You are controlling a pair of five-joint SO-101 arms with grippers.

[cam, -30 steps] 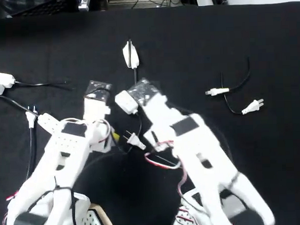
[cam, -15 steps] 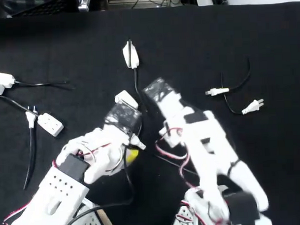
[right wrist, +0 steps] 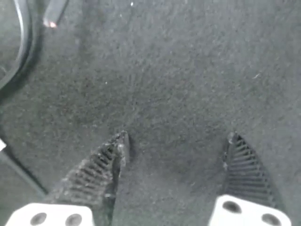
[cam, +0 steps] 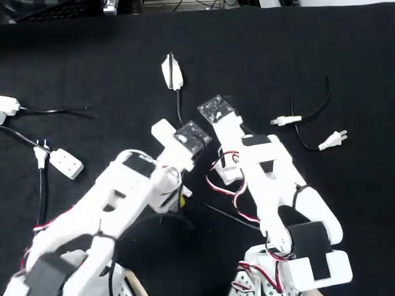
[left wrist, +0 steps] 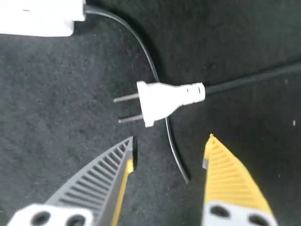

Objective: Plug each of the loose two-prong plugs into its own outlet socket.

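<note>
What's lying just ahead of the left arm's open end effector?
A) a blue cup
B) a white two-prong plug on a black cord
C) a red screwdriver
B: the left wrist view shows the white two-prong plug lying on the black cloth ahead of the left end effector, untouched.

On the black cloth table (cam: 350, 58), a white oval socket (cam: 171, 72) lies far back at the centre, and its thin black cord (cam: 178, 110) runs toward the arms. At the far left edge sits a white socket block (cam: 0, 108). Nearer the front, a small white plug (cam: 40, 155) lies just beside a white rectangular socket (cam: 66, 163). Off to the right, a slim white plug (cam: 284, 121) lies behind and left of an angled white plug (cam: 333, 140).

The white left arm (cam: 115, 203) and white right arm (cam: 270, 178) stand side by side in the middle, with a white square socket (cam: 164, 131) beside the left arm's wrist. The left gripper (left wrist: 170, 138) hangs spread over the cloth, and a white two-prong plug (left wrist: 164, 100) lies just ahead of it, not touching. The right gripper (right wrist: 176, 136) is spread above bare cloth.
</note>
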